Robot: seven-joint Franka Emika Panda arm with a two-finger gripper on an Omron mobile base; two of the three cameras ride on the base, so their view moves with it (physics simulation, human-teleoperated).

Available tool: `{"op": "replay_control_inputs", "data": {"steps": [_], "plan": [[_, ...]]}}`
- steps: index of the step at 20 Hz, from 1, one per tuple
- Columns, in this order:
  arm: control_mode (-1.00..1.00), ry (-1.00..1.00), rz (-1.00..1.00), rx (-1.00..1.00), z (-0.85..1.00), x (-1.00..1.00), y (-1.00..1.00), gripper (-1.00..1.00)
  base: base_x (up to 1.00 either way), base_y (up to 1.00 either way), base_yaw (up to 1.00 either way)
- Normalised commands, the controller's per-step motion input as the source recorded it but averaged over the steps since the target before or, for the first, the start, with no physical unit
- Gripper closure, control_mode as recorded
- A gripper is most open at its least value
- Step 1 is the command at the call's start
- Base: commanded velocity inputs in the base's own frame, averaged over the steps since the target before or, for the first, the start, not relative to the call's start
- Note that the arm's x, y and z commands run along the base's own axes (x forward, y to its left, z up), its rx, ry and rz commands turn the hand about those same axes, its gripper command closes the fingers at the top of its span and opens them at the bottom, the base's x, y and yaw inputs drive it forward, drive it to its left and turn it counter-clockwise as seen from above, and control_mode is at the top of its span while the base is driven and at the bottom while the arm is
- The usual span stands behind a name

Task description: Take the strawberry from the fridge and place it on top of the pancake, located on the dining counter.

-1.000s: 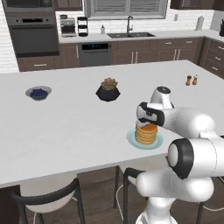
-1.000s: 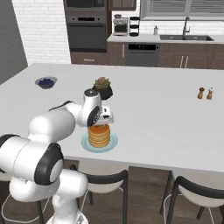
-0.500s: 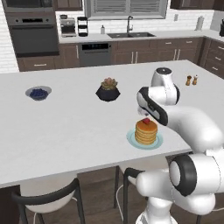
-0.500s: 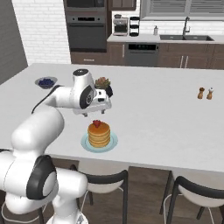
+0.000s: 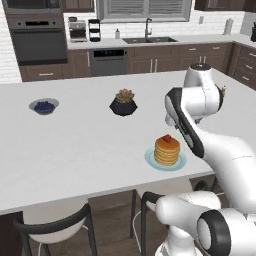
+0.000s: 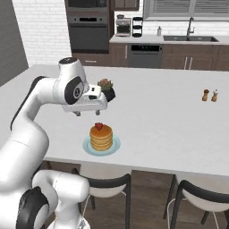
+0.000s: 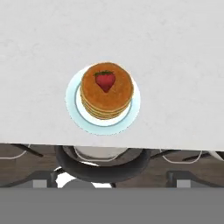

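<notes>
Hand view — strawberry [image 7: 105,81] atop pancake [image 7: 106,91].

Home kitchen, rendered: built-in wall oven [image 5: 37,37], dark brown cabinets [image 5: 155,60], sink with faucet [image 5: 148,36], white brick backsplash [image 6: 40,27], coffee maker [image 6: 122,25], white island counter [image 5: 75,145] with dark chairs [image 6: 107,183].

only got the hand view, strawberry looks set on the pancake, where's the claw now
Observer: The claw hangs open and empty above the pancake, clear of the strawberry.
Operator: anything near the plate
Observer: A potted plant stands farther back on the dining counter, well apart from the plate.
Operator: what else is on that counter
Observer: A bowl of blueberries sits off to the robot's left, far from the stack.
</notes>
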Motion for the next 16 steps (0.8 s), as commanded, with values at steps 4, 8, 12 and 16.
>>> {"op": "replay_control_inputs", "data": {"steps": [4, 8, 12, 16], "plan": [[-1.0, 0.0, -0.14, 0.02, 0.38, -1.0, 0.21, -1.0, 0.0, 0.0, 0.0], [-1.0, -0.01, -0.1, 0.0, 0.08, -1.0, 0.93, -1.0, 0.0, 0.0, 0.0], [-1.0, -0.06, -0.04, 0.0, 0.0, -1.0, 1.0, -1.0, 0.0, 0.0, 0.0], [-1.0, -0.03, 0.0, 0.0, -0.27, -0.78, 1.0, -1.0, 0.0, 0.0, 0.0]]}}
